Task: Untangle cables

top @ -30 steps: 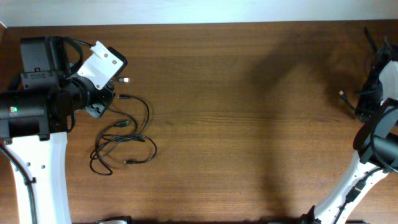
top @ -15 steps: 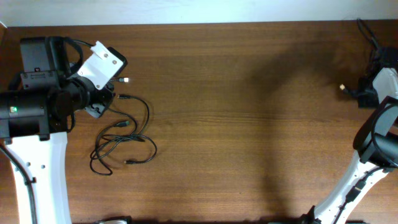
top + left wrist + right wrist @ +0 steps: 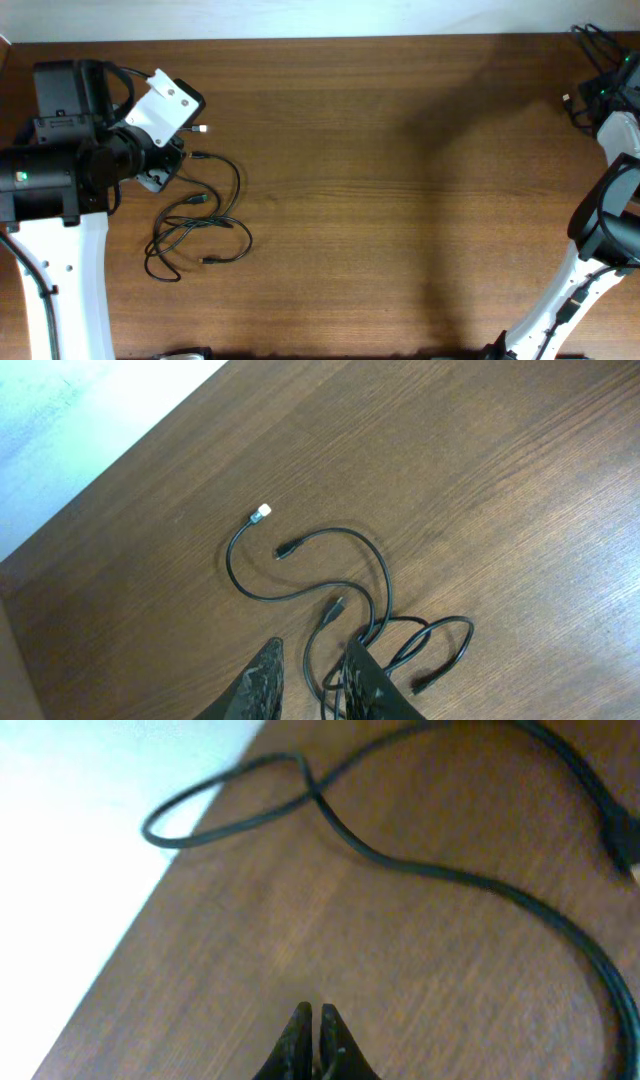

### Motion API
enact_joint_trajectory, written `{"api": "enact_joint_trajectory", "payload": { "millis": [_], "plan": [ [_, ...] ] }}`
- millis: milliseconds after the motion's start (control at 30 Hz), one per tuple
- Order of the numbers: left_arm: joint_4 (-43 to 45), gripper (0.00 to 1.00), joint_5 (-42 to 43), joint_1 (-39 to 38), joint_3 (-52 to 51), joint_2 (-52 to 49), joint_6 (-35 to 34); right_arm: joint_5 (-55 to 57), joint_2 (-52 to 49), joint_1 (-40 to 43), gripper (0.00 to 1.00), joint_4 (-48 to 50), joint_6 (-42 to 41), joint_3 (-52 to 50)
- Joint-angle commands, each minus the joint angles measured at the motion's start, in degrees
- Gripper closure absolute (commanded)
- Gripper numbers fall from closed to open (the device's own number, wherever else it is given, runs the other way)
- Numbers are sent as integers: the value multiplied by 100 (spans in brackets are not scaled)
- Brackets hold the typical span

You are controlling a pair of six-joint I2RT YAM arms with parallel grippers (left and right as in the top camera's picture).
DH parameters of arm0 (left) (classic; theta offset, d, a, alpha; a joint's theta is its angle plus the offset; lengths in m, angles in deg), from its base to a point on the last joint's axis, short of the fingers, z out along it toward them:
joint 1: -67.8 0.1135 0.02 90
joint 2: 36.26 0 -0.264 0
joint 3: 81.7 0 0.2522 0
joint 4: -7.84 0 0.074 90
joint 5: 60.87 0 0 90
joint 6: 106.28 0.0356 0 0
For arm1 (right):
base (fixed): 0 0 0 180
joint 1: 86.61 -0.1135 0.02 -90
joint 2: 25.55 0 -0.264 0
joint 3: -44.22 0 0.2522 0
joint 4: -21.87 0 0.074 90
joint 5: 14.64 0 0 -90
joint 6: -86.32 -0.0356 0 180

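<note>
The cables (image 3: 200, 225) lie as loose black curls on the wooden table at the left, with a white-tipped plug (image 3: 203, 128) at their far end. In the left wrist view the cables (image 3: 350, 550) curl outward from the fingers, and the white plug (image 3: 262, 513) lies beyond. My left gripper (image 3: 313, 648) is over the near part of the bundle, jaws a little apart, with the cables well below. My right gripper (image 3: 315, 1010) is shut on a black cord, at the far right corner.
A black cord (image 3: 450, 880) with a loop lies on the table by the far edge ahead of the right gripper. The right arm (image 3: 612, 130) reaches to the top right corner. The left arm's base (image 3: 50, 190) stands at the left edge.
The right arm has swung toward the far right corner and its jaws have closed. The left arm and the cables at the left have not moved.
</note>
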Motion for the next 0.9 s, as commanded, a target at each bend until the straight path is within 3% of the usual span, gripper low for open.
{"api": "enact_joint_trajectory", "payload": {
  "millis": [0, 133, 233, 300, 433, 500, 633, 767, 867],
  "plan": [
    [-13, 79, 24, -17, 0, -20, 96, -87, -127, -2, 96, -177, 389, 42],
    [-11, 79, 26, -17, 0, -20, 96, -306, -87, 0, 95, -1174, 367, 63],
    [24, 79, 31, -17, 0, -20, 94, -1185, 107, -4, 77, -1567, 708, 109],
    [20, 80, 48, -17, 0, -20, 94, -1808, 450, -44, 73, -1565, 1320, 118],
    [22, 82, 48, -17, 0, -20, 94, -3025, 1340, -262, 53, -1698, 3067, 122],
    [28, 81, 142, -17, 0, -20, 96, -3049, 1788, -474, 47, -1963, 3746, 122],
    [238, 84, 798, -17, 0, -26, 94, -2800, 2511, -1073, 46, -2756, 5099, 122],
    [780, 90, 2011, -20, 0, -168, 96, -2531, 2992, -1532, 45, -3303, 5003, 125],
    [994, 85, 2457, -114, 0, -385, 96, -2529, 3178, -1639, 45, -3556, 4881, 125]
  ]
}}
